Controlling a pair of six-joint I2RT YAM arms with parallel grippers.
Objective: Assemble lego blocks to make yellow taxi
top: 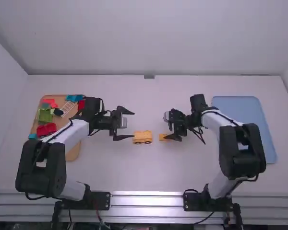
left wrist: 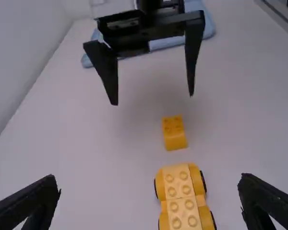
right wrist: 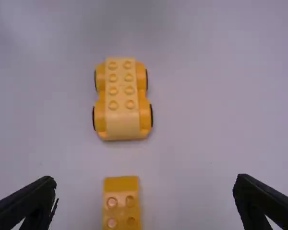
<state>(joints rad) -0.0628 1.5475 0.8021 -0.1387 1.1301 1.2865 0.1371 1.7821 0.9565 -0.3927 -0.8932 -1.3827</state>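
- Left tool (top: pixel 134 125) and right tool (left wrist: pixel 152 99) are both spread wide, empty.
- Wheeled base (right wrist: pixel 121 98) is set on the tabletop (top: pixel 134 172).
- Yellow brick (right wrist: pixel 121 203), near it, is unattached; joining is probably left to be done.

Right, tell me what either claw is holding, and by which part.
Nothing is held: left claw and right claw are open, and the toy car and small block sit on the table.

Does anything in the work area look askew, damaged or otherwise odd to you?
Nothing stands out: the yellow car base sits level on its wheels, and the small yellow block rests studs up, apart from it, with no damage visible on either.
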